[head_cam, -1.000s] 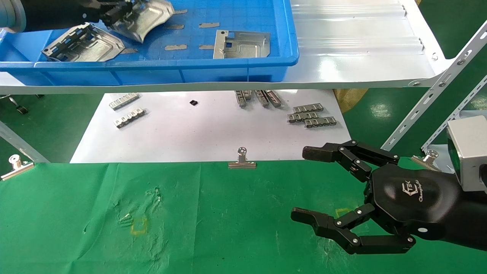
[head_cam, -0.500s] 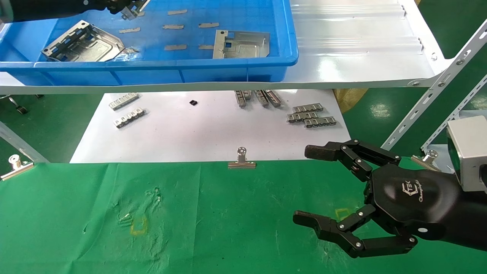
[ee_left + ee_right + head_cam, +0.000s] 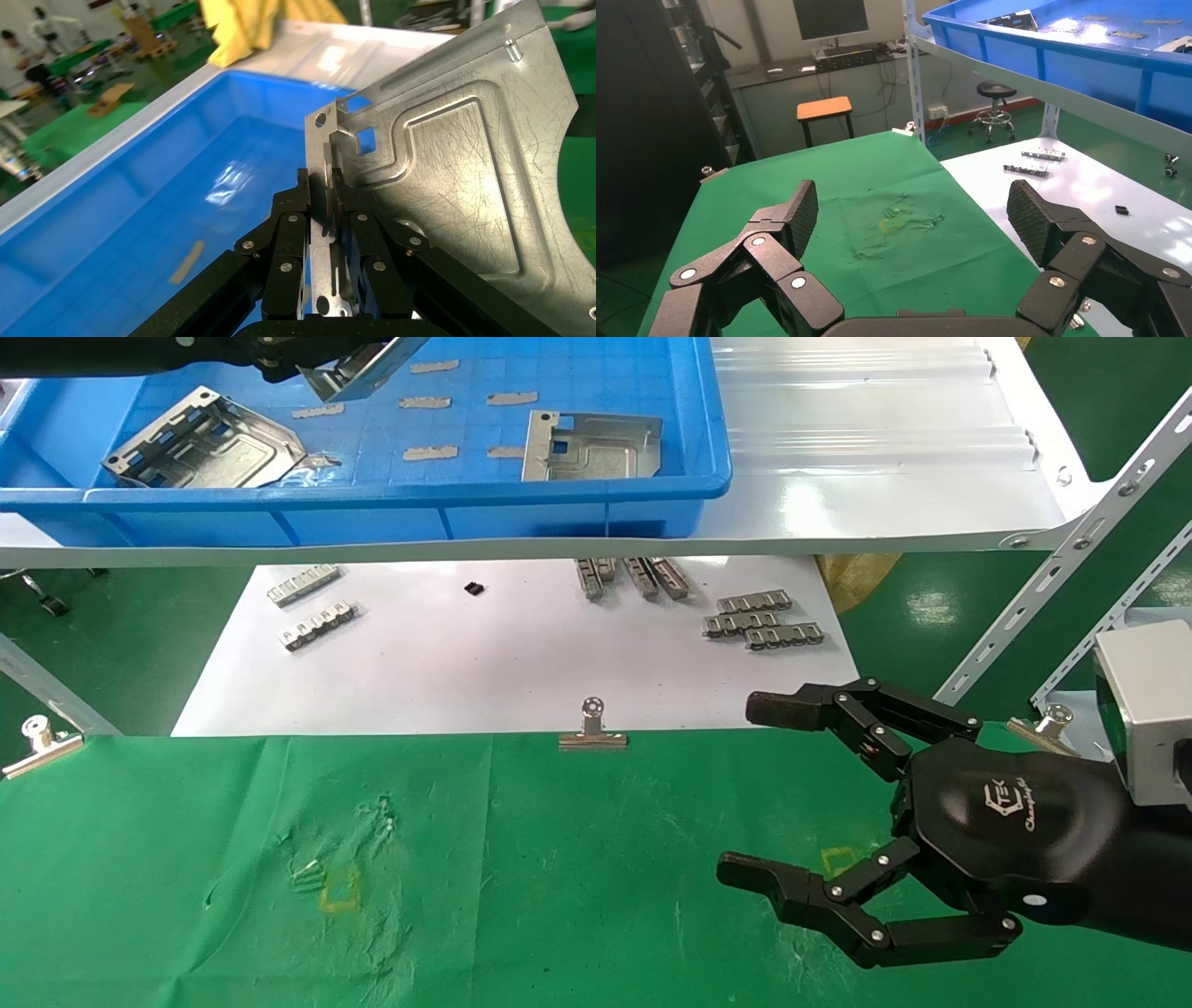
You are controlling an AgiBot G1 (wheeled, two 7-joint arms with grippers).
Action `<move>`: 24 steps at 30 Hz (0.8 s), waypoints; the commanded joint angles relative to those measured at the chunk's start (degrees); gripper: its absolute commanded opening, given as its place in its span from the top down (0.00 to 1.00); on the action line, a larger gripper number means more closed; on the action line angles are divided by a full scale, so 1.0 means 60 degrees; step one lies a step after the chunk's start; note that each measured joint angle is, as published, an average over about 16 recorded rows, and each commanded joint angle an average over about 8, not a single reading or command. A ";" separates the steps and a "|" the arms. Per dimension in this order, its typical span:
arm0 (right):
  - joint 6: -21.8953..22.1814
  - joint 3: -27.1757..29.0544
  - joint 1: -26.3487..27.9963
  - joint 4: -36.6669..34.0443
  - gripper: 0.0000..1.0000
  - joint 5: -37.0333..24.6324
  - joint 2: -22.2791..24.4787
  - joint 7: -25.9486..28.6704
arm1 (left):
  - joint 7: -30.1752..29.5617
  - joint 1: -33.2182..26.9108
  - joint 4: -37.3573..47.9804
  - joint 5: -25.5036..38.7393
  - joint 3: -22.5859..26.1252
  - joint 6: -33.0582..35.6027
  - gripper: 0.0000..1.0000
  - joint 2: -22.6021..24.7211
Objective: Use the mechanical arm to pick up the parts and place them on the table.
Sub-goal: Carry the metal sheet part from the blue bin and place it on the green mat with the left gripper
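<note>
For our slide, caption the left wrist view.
Left tool shut on a silver part, held above the blue bin.

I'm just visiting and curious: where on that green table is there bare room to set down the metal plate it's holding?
The left hand grips the plate. The green table is bare between the yellow square mark and the open right hand. That hand crowds the right side; a binder clip sits on the far edge.

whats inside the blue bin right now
Two silver parts lie in the blue bin: one at left, one at right, plus small tape-like strips. The left gripper holds a third part above it. The bin's far end is out of view.
</note>
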 commanded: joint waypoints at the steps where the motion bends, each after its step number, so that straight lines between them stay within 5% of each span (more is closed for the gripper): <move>1: 0.0000 0.0000 0.0000 0.0000 0.00 0.0000 0.0000 0.0000 | 0.0025 -0.0063 0.0002 -0.0014 -0.0004 0.0321 1.00 -0.0034; 14: 0.0000 0.0000 0.0000 0.0000 0.00 0.0000 0.0000 0.0000 | 0.0039 0.0289 -0.1346 -0.0453 0.0339 0.1367 1.00 -0.0479; 24: 0.0000 0.0000 0.0000 0.0000 0.00 0.0000 0.0000 0.0000 | -0.1255 0.1791 -0.6335 -0.3214 0.1964 0.1369 1.00 -0.2353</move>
